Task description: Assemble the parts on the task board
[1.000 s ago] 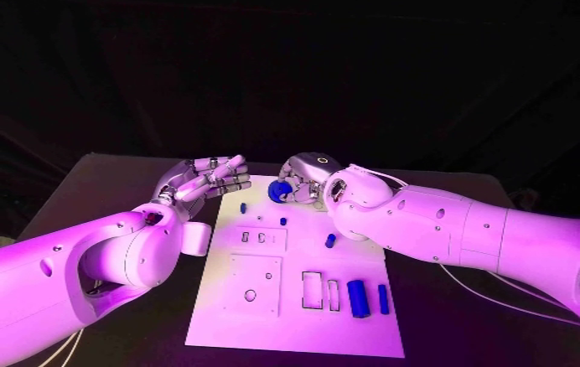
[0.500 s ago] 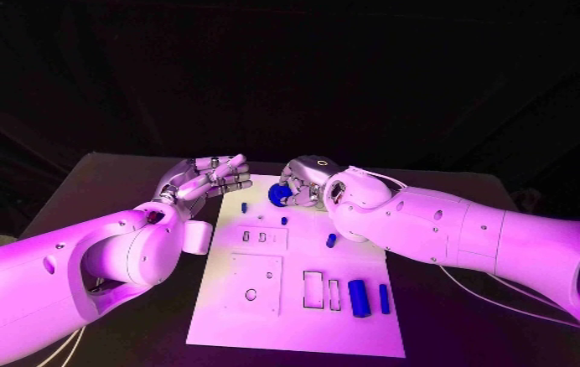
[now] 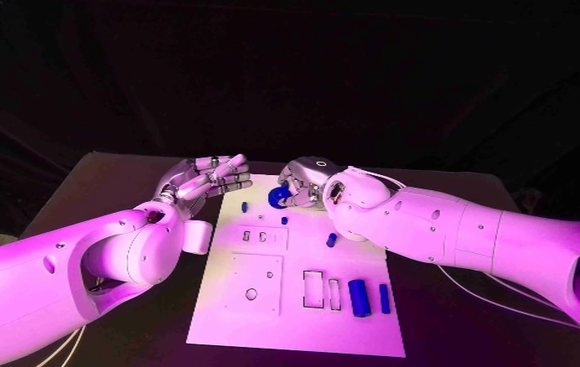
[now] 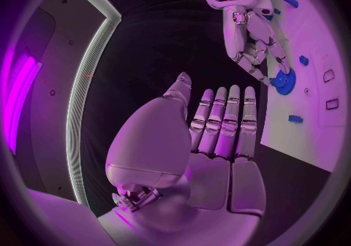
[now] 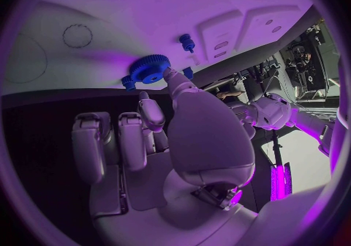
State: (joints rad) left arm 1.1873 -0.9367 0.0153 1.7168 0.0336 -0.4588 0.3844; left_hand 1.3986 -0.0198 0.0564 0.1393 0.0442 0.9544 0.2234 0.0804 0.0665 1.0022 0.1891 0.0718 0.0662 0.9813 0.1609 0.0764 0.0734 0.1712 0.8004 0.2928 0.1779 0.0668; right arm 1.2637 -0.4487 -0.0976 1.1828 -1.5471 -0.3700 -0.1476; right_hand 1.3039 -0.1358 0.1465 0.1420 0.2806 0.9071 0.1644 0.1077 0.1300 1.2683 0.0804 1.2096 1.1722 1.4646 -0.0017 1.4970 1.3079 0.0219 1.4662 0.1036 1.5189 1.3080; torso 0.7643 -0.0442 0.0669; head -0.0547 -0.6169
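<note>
The white task board (image 3: 302,317) lies in the middle of the black table. My right hand (image 3: 307,179) hovers over the board's far end and pinches a blue gear (image 3: 279,197) between thumb and fingertips. The right wrist view has the gear (image 5: 150,68) at the thumb tip, just over the board (image 5: 146,6), near a small blue peg (image 5: 187,42). My left hand (image 3: 205,178) sits by the board's far left corner, fingers straight and apart, holding nothing. In the left wrist view the left hand's palm (image 4: 212,152) faces the right hand (image 4: 252,47) and the gear (image 4: 281,81).
Small blue parts lie on the board: one near the far left edge (image 3: 243,207), one beside it (image 3: 284,220), one mid-board (image 3: 330,239). A thick blue cylinder (image 3: 358,297) and a thin blue bar (image 3: 385,298) lie near the front right. Raised plates with slots (image 3: 260,237) fill the left half.
My right hand has sunk slightly toward the board with the gear. The left hand has stayed where it was.
</note>
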